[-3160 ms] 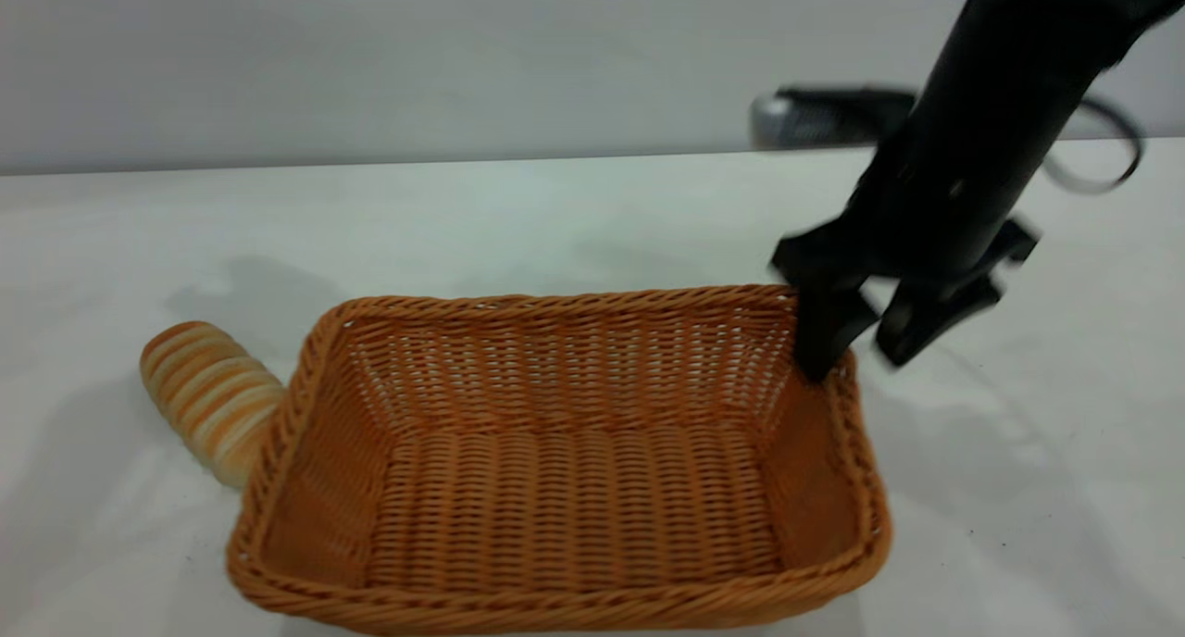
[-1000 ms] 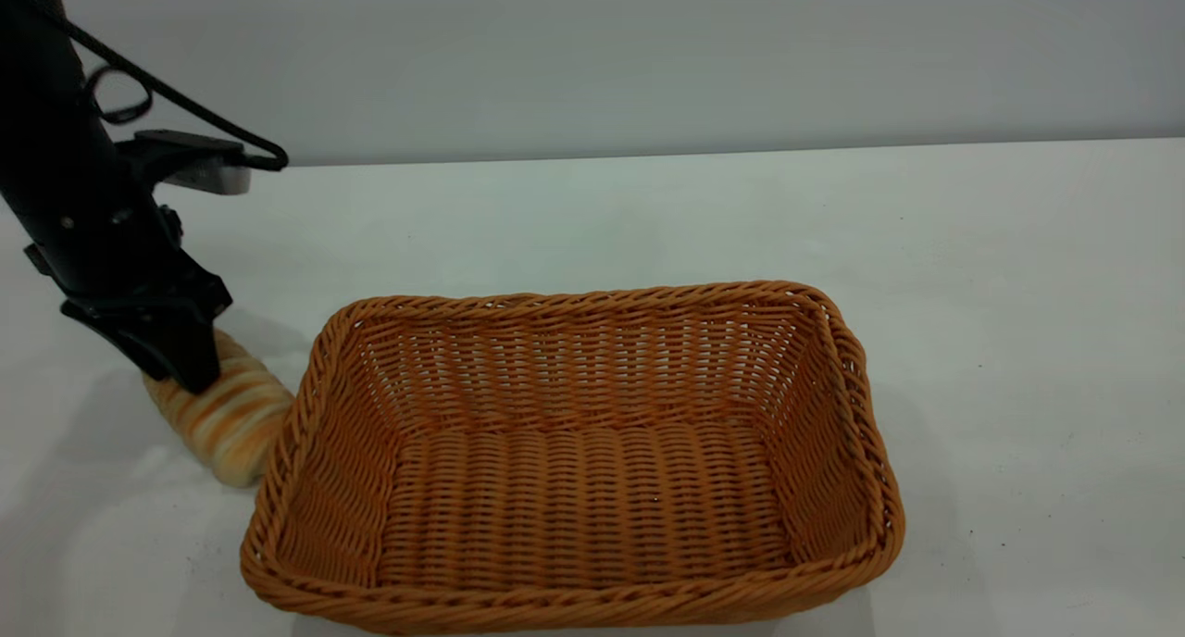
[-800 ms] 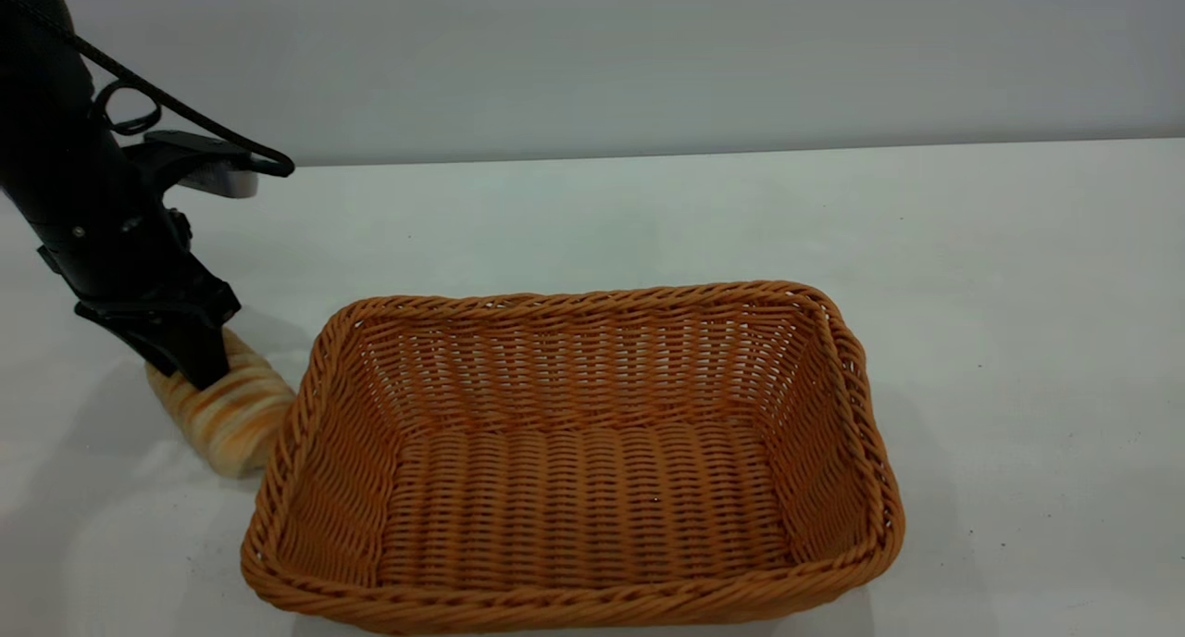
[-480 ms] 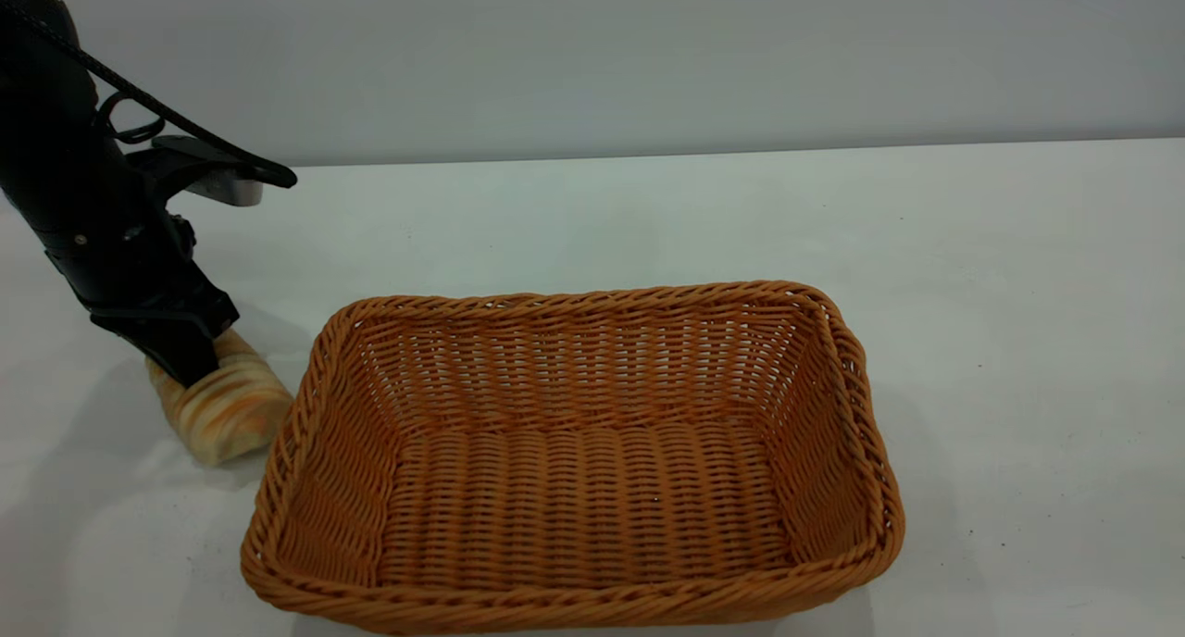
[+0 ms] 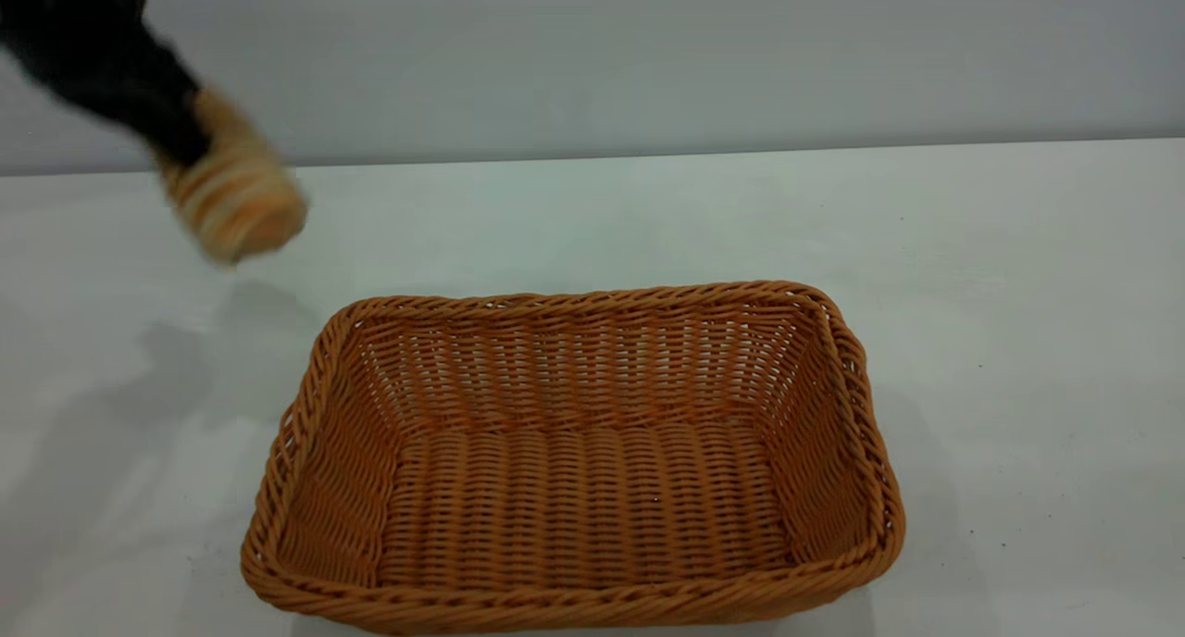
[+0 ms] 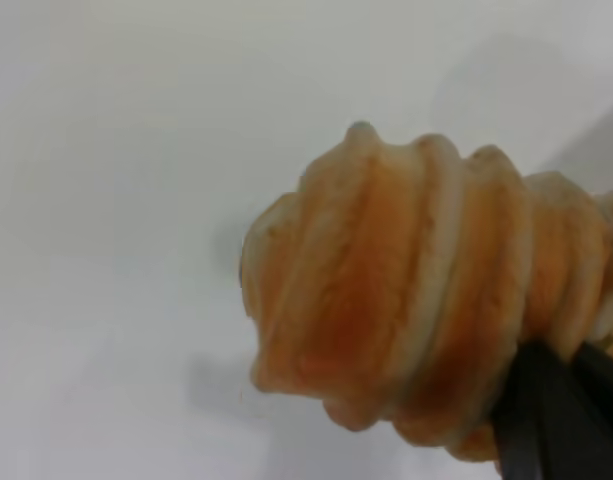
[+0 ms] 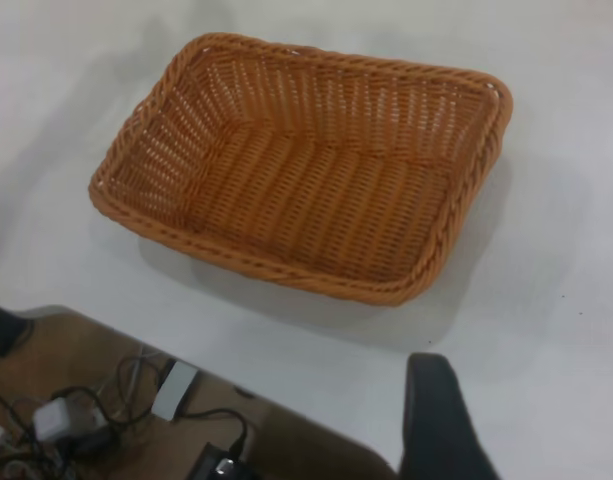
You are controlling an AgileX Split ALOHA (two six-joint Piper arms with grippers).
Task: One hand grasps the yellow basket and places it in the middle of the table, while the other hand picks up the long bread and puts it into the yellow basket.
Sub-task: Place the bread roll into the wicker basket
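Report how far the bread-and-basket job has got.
Done: the orange-tan woven wicker basket sits empty near the middle of the white table, with no hand on it. In hand: the left hand holds the striped oblong bread roll in the air, left of the basket. Left: carry the roll over and put it into the basket.

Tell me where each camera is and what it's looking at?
Exterior view: sits outside the rig, facing across the table at the yellow basket; the left gripper holds the long bread up in the air.
Left wrist view: rides on the left arm, looking along the bread it holds, down at the table; a dark fingertip shows.
Right wrist view: rides on the right arm, looking down at the empty basket; one dark finger shows.
Shared: the basket appears in the exterior and right wrist views, the bread in the exterior and left wrist views.
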